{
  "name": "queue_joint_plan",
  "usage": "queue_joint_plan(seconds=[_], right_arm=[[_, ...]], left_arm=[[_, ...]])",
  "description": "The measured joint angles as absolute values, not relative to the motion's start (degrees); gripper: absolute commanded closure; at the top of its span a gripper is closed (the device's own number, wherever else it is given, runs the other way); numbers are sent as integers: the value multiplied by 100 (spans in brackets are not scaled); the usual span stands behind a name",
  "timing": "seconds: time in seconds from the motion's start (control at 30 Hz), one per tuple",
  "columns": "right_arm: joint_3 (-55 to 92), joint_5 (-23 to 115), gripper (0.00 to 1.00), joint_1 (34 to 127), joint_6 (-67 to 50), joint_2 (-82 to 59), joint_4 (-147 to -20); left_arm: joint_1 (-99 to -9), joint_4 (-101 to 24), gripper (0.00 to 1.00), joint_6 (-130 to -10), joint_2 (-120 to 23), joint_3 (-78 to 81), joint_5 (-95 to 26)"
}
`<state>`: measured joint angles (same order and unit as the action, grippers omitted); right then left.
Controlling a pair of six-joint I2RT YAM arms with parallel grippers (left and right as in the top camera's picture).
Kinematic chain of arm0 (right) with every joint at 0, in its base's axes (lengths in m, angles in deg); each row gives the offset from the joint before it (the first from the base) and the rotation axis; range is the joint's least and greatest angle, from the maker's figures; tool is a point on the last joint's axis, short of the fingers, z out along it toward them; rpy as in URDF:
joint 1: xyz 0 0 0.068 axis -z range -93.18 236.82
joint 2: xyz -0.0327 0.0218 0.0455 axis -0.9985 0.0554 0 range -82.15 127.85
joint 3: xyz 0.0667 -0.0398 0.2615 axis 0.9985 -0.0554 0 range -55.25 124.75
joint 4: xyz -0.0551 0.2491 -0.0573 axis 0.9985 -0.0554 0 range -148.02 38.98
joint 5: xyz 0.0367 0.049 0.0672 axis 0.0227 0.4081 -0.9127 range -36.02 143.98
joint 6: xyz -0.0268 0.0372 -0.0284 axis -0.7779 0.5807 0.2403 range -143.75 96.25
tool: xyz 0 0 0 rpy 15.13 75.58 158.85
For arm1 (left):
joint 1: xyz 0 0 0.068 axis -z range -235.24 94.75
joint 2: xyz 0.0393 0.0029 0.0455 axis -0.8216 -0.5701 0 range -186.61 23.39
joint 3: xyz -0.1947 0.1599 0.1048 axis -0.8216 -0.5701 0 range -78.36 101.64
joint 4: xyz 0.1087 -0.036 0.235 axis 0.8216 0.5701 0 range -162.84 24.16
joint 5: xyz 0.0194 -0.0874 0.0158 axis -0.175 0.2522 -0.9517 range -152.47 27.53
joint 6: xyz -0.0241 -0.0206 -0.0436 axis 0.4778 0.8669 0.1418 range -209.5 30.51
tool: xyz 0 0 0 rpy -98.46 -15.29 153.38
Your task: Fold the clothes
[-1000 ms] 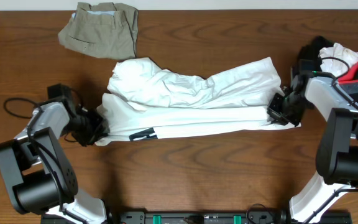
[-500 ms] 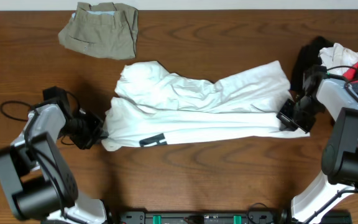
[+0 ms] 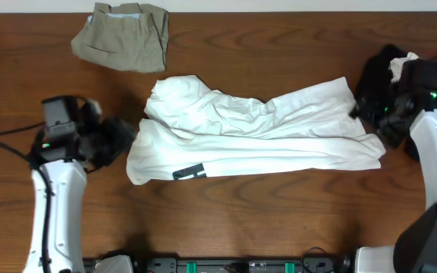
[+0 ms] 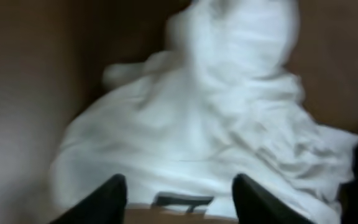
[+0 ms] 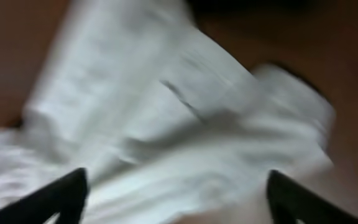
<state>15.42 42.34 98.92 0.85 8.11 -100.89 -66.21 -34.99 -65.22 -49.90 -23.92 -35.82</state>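
Note:
The white top (image 3: pixel 249 136) lies crumpled lengthwise across the middle of the table, with its black rectangular mark (image 3: pixel 190 172) near the front left corner. My left gripper (image 3: pixel 118 139) hovers just off the top's left end, open and holding nothing. In the left wrist view the left gripper (image 4: pixel 179 202) frames the black mark (image 4: pixel 182 200) and the top (image 4: pixel 216 112). My right gripper (image 3: pixel 372 115) stands by the right end, open and empty. The right wrist view is blurred, with the right gripper (image 5: pixel 179 193) spread wide over the white fabric (image 5: pixel 166 112).
A folded khaki piece (image 3: pixel 124 34) lies at the back left. A heap of black, white and red clothes (image 3: pixel 404 64) sits at the far right, behind the right arm. Bare wooden table (image 3: pixel 279 220) runs along the front.
Both grippers were shut on the ends of the white top and have opened and drawn back from it. The top has settled on the table, shifted slightly right.

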Motion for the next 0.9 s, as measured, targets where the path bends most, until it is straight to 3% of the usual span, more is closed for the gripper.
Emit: queue_joint_plan(seconds=[0.27, 0.5, 0.9], right_arm=[[1547, 3487, 8, 9411, -238, 1034, -9059], [1582, 3393, 11, 9162, -328, 1626, -8093], [2390, 3537, 9, 9162, -542, 2896, -8391]], left_arm=[[-5458, -4804, 39, -5840, -5847, -1765, -3584], [-5392, -5007, 39, -5759, -7502, -187, -3588], [-5390, -5300, 39, -5919, -9141, 698, -4104]])
